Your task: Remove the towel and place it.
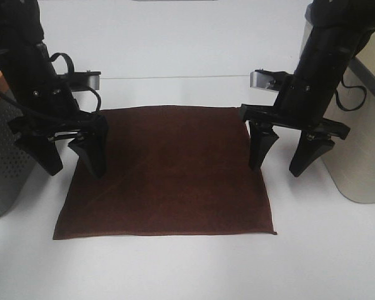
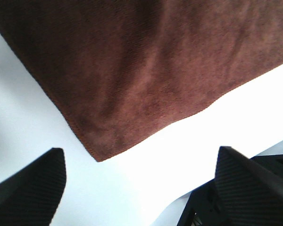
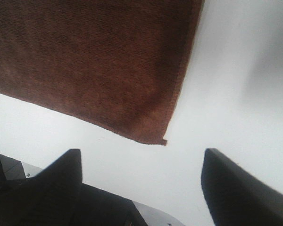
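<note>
Towel flat on desk
I see the dark brown towel [image 1: 169, 172] spread square, hem visible; left pincer [image 1: 69, 156] and right pincer [image 1: 284, 153] both released.

The high camera looks down from the front over the whole towel [image 1: 165, 172]. Each wrist camera looks down close past its own fingers — sharing one near towel corner with it.

Towel [image 2: 146, 70] corner, seemingly flat, beyond wide-apart fingers [image 2: 33, 188].
</note>
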Available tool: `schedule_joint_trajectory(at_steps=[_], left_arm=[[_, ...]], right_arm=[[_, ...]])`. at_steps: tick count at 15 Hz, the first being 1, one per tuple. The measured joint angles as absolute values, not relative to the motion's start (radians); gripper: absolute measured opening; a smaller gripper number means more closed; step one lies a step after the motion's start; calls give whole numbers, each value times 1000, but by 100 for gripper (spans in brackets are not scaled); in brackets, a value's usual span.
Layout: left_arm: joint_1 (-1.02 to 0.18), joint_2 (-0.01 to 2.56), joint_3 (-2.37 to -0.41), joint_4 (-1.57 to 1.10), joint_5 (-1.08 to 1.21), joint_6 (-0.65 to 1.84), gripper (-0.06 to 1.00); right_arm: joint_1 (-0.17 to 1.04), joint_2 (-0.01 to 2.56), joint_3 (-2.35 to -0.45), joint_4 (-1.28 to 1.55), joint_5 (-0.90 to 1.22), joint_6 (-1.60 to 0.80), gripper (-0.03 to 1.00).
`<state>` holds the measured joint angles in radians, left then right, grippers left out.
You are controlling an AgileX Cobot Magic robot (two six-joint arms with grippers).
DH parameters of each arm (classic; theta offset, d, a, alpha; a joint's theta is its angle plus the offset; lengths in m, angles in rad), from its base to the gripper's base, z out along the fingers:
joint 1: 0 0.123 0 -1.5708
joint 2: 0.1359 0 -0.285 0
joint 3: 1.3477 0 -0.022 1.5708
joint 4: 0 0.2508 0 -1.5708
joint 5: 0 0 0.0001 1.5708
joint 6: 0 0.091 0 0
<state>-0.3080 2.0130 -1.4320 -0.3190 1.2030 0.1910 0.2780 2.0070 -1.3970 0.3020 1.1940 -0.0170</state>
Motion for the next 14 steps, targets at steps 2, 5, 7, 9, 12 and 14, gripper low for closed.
schedule_joint_trajectory(at_steps=[2, 5, 7, 9, 12, 14], left_arm=[[-308, 1983, -1474, -338, 1204, 190, 82], [-308, 1906, -1600, -351, 1204, 177, 82], [-308, 1812, -1713, -354, 1206, 174, 81], [-308, 1711, -1746, -336, 1208, 170, 81], [-308, 1539, -1732, -220, 1210, 102, 81], [-307, 1407, -1657, -160, 1210, 69, 81]], right_arm=[[278, 1939, -1400, 319, 1196, -18, 68], [278, 1801, -1411, 337, 1196, -20, 68], [278, 1659, -1411, 336, 1196, -20, 68], [278, 1547, -1411, 327, 1198, -20, 68], [278, 1371, -1410, 301, 1208, -20, 68], [278, 1255, -1374, 267, 1209, -20, 68]])
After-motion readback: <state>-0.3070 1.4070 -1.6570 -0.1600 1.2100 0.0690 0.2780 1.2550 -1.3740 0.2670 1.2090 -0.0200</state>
